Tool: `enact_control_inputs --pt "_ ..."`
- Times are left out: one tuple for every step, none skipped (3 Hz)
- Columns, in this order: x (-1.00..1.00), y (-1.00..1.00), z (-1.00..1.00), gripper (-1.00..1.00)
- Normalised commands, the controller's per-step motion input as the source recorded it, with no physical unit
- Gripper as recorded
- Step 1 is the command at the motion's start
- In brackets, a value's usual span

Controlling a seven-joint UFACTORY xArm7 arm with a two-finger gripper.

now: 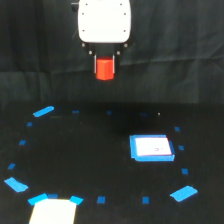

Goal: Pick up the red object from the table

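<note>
The red object [105,69] is a small red-orange block held between the fingers of my gripper [105,67]. The gripper hangs under a white arm body [104,21] at the top centre of the exterior view. It is shut on the block and holds it well above the black table [90,150]. The thin silvery fingers [94,64] flank the block on both sides. A dark shadow lies on the table below and to the right of the gripper.
A flat white square with a blue border [151,148] lies on the table at the right. Bright blue tape pieces [43,111] [183,193] [16,185] and small blue squares ring the table. A pale object [52,211] sits at the bottom left edge.
</note>
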Motion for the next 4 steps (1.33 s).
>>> enact_control_inputs --pt "0.12 0.11 0.04 -1.0" --pt "0.25 0.01 0.16 -1.0" --pt "0.03 -0.13 0.47 -1.0" --pt "0.09 -0.06 0.23 -0.95"
